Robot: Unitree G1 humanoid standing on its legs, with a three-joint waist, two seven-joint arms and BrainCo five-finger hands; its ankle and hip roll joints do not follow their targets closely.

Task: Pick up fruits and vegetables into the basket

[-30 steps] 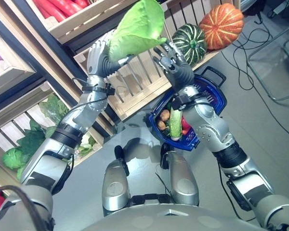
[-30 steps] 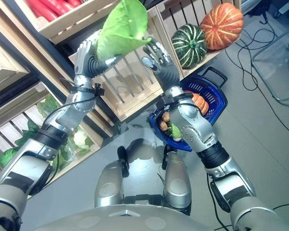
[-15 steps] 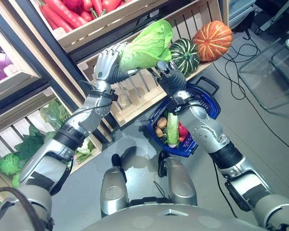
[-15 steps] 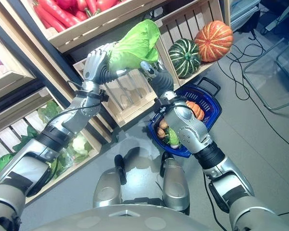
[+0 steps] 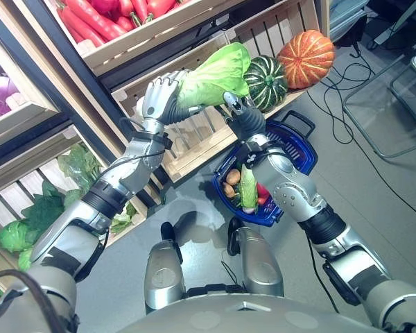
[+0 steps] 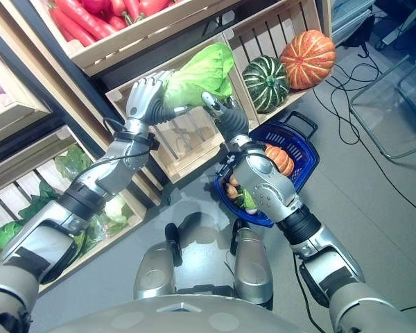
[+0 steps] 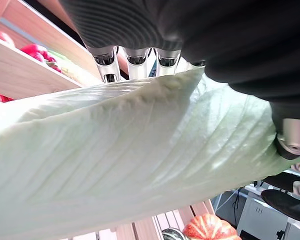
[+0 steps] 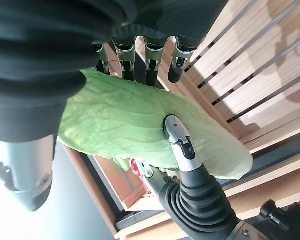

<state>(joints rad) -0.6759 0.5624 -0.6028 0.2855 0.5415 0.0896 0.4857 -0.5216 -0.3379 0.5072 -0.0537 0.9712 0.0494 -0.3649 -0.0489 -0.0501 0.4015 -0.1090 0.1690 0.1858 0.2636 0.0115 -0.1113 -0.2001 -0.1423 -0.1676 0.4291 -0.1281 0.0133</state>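
L hand point(image 5: 161, 97) has its fingers curled round a big green Chinese cabbage point(image 5: 215, 73), held up high. R hand point(image 5: 240, 113) is raised just beside it, fingers loosely spread and reaching at the cabbage's edge, gripping nothing. Blue basket point(image 5: 301, 142) sits on the floor below the hands w/ several veg already inside; the cabbage isn't in yet. No readable labels anywhere.

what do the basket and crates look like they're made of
Basket: looks like glossy blue plastic, with a moulded rim and a black handle. Crates: pale unfinished wood, judging by the slats with gaps and visible grain.
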